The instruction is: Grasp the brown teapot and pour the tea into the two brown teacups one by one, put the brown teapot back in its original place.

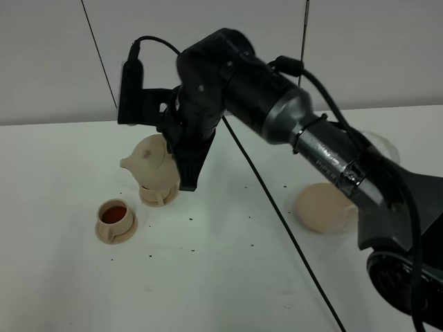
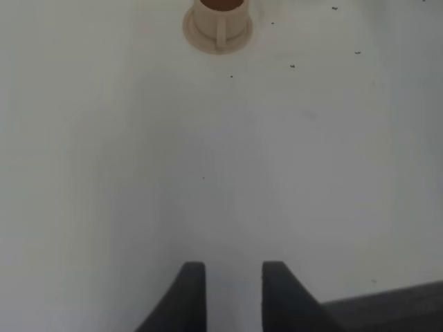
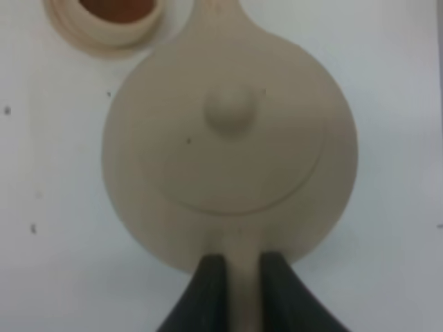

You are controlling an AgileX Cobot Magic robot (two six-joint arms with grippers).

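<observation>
No readable writing; right claw (image 3: 235, 277) grips brown teapot (image 3: 232, 145)

Dark specks (image 1: 190, 220) dot the white table (image 1: 221, 277).

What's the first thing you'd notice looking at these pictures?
The big black right arm stretching across the table, its gripper shut on the teapot handle and holding the pot over one teacup. Next, the other teacup in front of it to the left, full of reddish-brown tea. Off to the right lies a bare round plate.
</observation>
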